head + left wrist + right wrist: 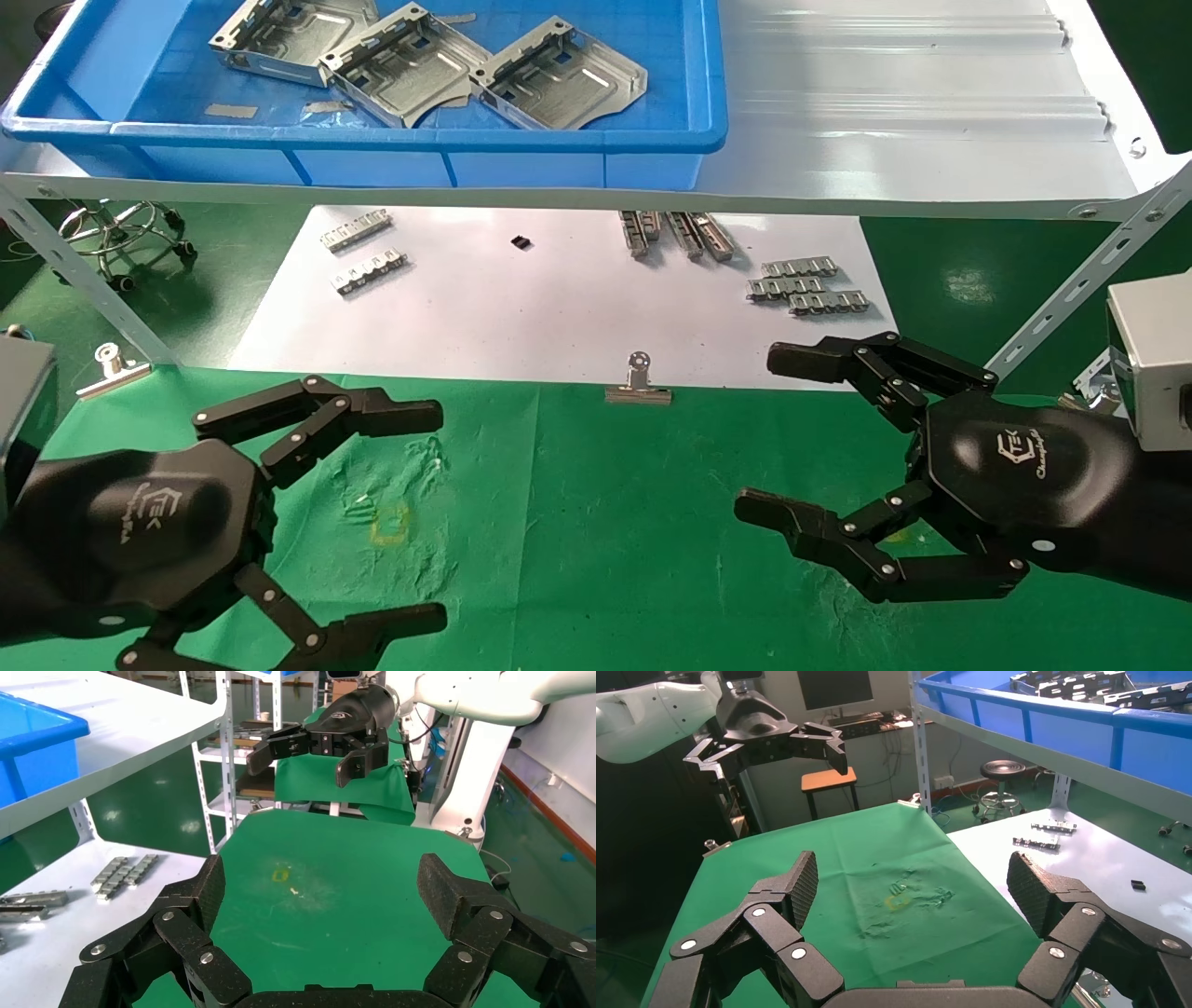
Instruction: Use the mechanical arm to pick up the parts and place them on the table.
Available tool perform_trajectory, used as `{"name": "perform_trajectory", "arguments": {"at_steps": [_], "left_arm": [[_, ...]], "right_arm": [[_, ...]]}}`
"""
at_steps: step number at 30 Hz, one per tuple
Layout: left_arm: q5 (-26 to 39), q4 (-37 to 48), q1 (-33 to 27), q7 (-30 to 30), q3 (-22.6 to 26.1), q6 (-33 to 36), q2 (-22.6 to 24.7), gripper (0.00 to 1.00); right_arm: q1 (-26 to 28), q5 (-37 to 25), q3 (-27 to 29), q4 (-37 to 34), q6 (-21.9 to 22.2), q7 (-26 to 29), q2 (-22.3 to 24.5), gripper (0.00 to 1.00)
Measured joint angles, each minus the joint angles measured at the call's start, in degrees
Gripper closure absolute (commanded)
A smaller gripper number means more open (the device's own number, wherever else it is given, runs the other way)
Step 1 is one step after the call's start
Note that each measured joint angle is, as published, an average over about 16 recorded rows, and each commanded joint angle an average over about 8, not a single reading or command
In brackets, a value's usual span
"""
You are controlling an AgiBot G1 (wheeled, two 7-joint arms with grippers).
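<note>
Three parts (410, 61) in bin (372, 140), far from spread fingers (819, 359).

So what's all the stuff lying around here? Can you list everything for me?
parts: three, shiny silver, inside the bin on the shelf.
bin: one, blue, on the shelf's left side.
shelf: one, white, above the far end of the work area.
table: one, green cloth with a faint yellow square mark.
paper sheet: one, white, beyond the cloth under the shelf.
ridged strips: several small silver groups on the paper.
binder clips: several, silver, at the cloth's edges.
left gripper: black, jaws open, over the cloth.
right gripper: black, jaws open, over the cloth.
</note>
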Motion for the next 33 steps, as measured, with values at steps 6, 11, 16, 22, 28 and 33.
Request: {"name": "perform_trajectory", "arguments": {"at_steps": [6,11,16,22,28,33], "left_arm": [[0.0,0.0,0.0,0.0,0.0,0.0,0.0,0.00],[0.0,0.0,0.0,0.0,0.0,0.0,0.0,0.00],[0.0,0.0,0.0,0.0,0.0,0.0,0.0,0.00],[0.1,0.1,-0.2,0.2,0.0,-0.2,0.2,0.00],[0.5,0.7,-0.6,0.4,0.0,-1.7,1.1,0.00],[1.3,1.5,-1.7,0.7,0.0,-3.9,2.6,0.00]], "right_arm": [[0.0,0.0,0.0,0.0,0.0,0.0,0.0,0.00],[0.0,0.0,0.0,0.0,0.0,0.0,0.0,0.00],[0.0,0.0,0.0,0.0,0.0,0.0,0.0,0.51],[0.0,0.0,0.0,0.0,0.0,0.0,0.0,1.00],[0.0,0.0,0.0,0.0,0.0,0.0,0.0,1.00],[0.0,0.0,0.0,0.0,0.0,0.0,0.0,1.00]]}}
